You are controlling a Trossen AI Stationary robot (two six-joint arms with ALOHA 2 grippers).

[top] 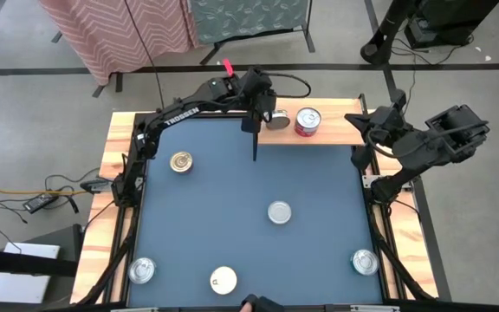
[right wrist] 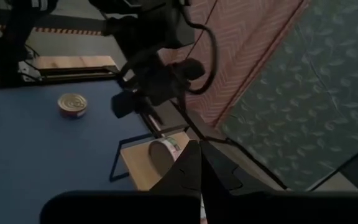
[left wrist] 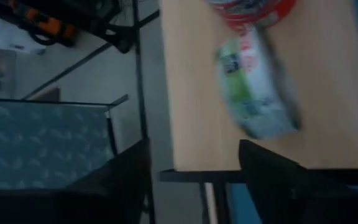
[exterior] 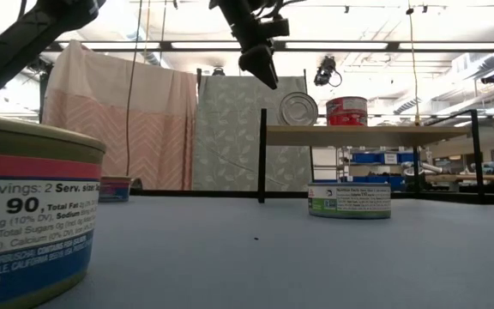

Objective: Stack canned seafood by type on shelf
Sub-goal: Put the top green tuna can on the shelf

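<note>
A light-wood shelf [top: 336, 132] on dark uprights is seen at the table's [top: 249, 182] far edge, carrying a red-labelled tin [top: 307, 121] lying flat and, just beside it, a green-and-white-labelled tin [top: 277, 119] tipped on its edge. The left tool [top: 265, 113] is held over the shelf's end by the tipped tin, its fingers parted and gripping nothing, while the right tool [right wrist: 201, 171] is closed and empty past the shelf's other end. Five more tins are spread on the blue table: a gold-lidded one [top: 180, 162], a silver one near the middle [top: 279, 212], silver ones at both near corners [top: 142, 271] [top: 365, 262], and a white-lidded one [top: 223, 279].
</note>
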